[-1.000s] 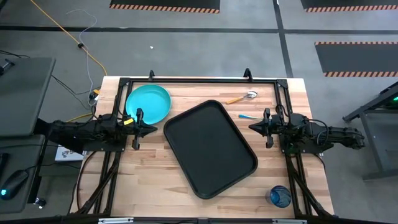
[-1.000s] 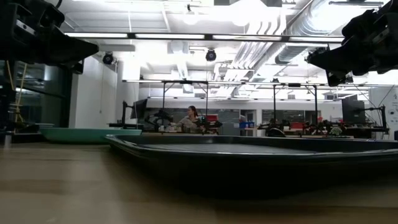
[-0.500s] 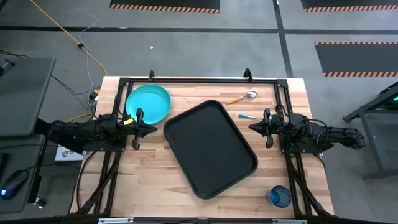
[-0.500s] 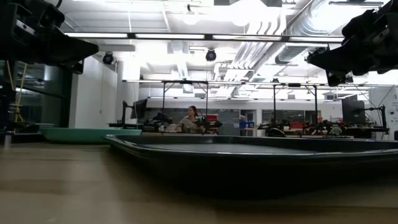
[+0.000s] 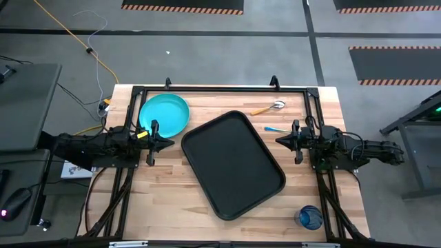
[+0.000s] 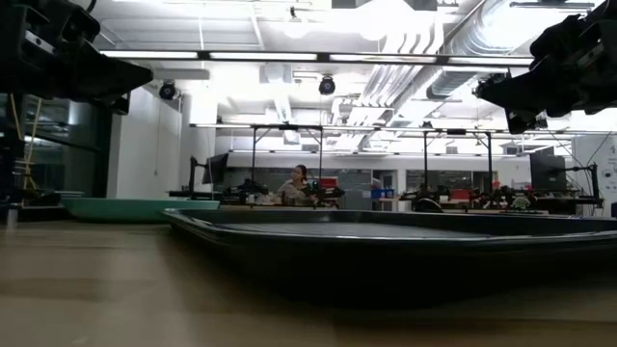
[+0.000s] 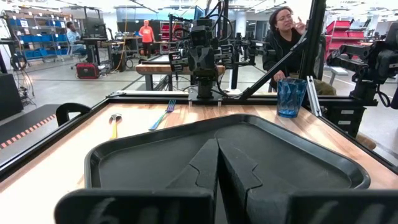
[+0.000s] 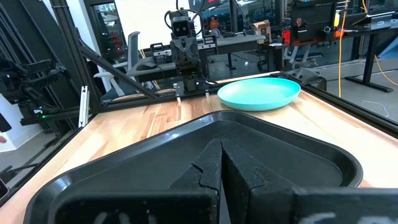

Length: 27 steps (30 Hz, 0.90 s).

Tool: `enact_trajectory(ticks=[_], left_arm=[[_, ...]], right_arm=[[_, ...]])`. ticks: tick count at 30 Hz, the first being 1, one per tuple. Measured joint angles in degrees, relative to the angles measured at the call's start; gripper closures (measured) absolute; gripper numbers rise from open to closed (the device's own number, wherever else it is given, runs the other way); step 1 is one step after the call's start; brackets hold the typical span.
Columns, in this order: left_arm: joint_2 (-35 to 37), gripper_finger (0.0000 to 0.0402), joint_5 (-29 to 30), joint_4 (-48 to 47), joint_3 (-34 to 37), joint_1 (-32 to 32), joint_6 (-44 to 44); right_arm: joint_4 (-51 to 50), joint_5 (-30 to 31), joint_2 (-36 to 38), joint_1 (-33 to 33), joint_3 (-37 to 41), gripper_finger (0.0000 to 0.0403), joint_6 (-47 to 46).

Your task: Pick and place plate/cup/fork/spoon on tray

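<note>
Grey concrete floor with hazard-striped black mats, yellow cable; open lab behind, ceiling ducts, strip lights, workbenches, seated person.

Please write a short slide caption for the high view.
Start: empty tray mid-table; plate, spoon, fork, cup around it; both grippers shut.

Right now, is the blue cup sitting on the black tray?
No, the cup stands on the bare table near its corner, apart from the tray.
</note>
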<state>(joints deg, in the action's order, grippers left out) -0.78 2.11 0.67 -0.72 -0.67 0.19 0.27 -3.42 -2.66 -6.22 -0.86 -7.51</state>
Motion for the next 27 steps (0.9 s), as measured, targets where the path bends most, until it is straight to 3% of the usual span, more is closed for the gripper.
enact_trajectory(ticks=[27], left_arm=[[0.0,0.0401,-0.01,0.01,0.0,-0.01,0.0]], right_arm=[[0.02,-0.01,0.0,-0.01,-0.01,0.0402,0.0]])
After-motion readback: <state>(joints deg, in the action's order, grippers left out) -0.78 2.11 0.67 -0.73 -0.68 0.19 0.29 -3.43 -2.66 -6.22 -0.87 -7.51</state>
